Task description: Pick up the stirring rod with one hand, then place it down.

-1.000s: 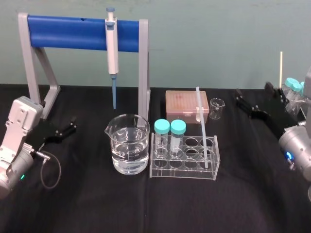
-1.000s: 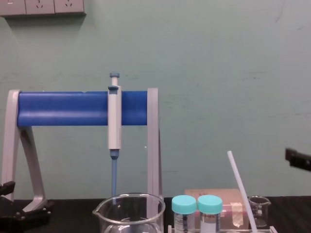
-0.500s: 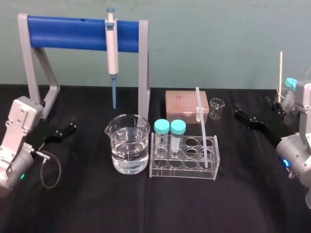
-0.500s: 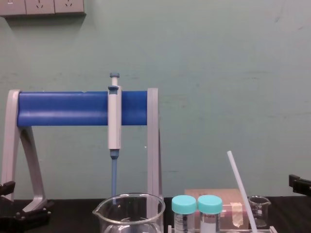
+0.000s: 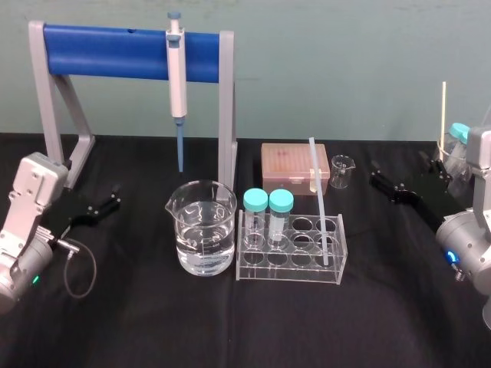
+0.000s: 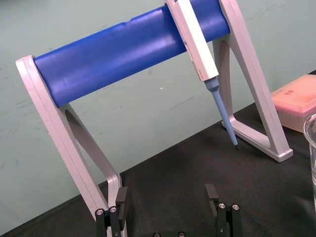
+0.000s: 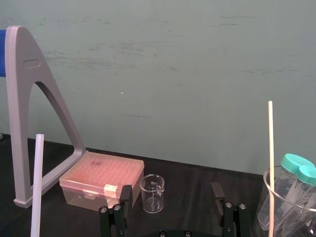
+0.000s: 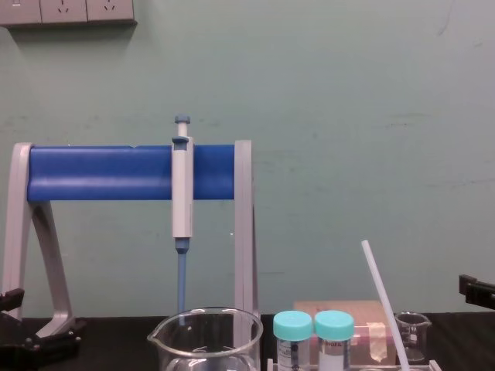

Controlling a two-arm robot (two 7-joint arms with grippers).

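Hovering at head-view right, right pincer [image 5: 399, 175] gapes released, its wrist view showing spread jaws; stirring rod [image 5: 319, 201] leans centre; left pincer [image 5: 113, 198] released, far left.

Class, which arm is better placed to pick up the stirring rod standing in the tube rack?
Right. The right pincer is open, nearer the stirring rod; the left pincer sits beyond the beaker.

Pipette [image 5: 177, 77] on rack [image 5: 107, 52] (w/ beaker [image 5: 203, 230]).

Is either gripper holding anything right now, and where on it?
Nothing is held. The left gripper and right gripper are both open and empty; the stirring rod leans in the tube rack.
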